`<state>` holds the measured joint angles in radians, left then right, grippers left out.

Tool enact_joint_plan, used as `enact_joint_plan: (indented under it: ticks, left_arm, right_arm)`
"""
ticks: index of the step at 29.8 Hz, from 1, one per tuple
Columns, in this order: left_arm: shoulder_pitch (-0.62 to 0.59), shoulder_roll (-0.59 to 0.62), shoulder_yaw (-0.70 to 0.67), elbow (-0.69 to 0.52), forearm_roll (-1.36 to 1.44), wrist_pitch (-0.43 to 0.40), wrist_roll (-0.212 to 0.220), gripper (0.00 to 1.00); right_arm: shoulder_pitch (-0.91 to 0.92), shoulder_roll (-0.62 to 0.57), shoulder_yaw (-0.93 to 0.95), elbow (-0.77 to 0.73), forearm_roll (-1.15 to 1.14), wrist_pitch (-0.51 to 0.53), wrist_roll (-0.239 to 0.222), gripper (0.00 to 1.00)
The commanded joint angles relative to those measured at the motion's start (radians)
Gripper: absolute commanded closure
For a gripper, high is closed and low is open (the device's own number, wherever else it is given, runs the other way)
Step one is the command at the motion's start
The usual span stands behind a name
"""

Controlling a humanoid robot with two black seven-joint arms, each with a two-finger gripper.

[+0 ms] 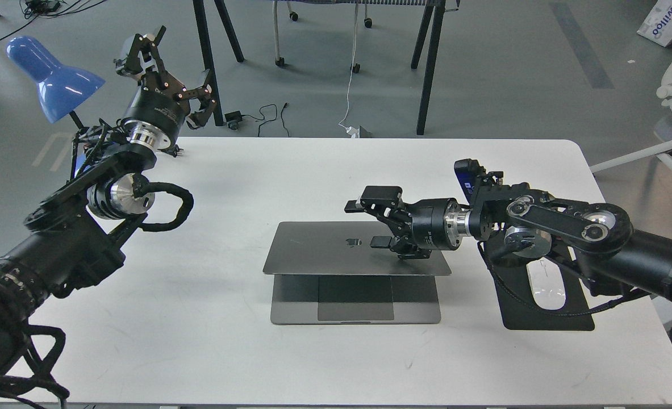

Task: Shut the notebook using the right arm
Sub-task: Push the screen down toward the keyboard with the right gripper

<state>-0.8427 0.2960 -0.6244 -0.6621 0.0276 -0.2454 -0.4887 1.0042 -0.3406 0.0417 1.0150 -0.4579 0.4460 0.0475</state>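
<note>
The grey notebook (324, 250) lies at the middle of the white table (199, 341). Its lid is tipped about halfway down, still well raised, with the logo facing up; the trackpad and front strip of the base still show under its front edge. My right gripper (370, 224) is open, fingers spread one above the other, and rests on the right part of the lid. My left gripper (165, 62) is open and empty, held high beyond the table's far left corner.
A black mouse pad (540, 318) with a white mouse (546, 287) lies right of the notebook, partly under my right arm. A blue desk lamp (51, 74) stands at the far left. Table legs and cables stand on the floor beyond the table.
</note>
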Motion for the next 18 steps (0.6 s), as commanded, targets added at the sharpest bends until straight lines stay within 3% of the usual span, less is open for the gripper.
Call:
enact_joint_plan:
  ticks: [1,18]
  left_arm:
    - [0.001,0.0,0.0,0.001,0.0,0.0,0.0,0.0]
    - [-0.001,0.0,0.0,0.001,0.0,0.0,0.0,0.0]
  right_arm:
    - [-0.004,0.006,-0.043,-0.007,-0.042,-0.01,-0.001,0.0]
    - [-0.039,0.072,-0.16,-0.046,-0.148,-0.122,-0.018,0.0]
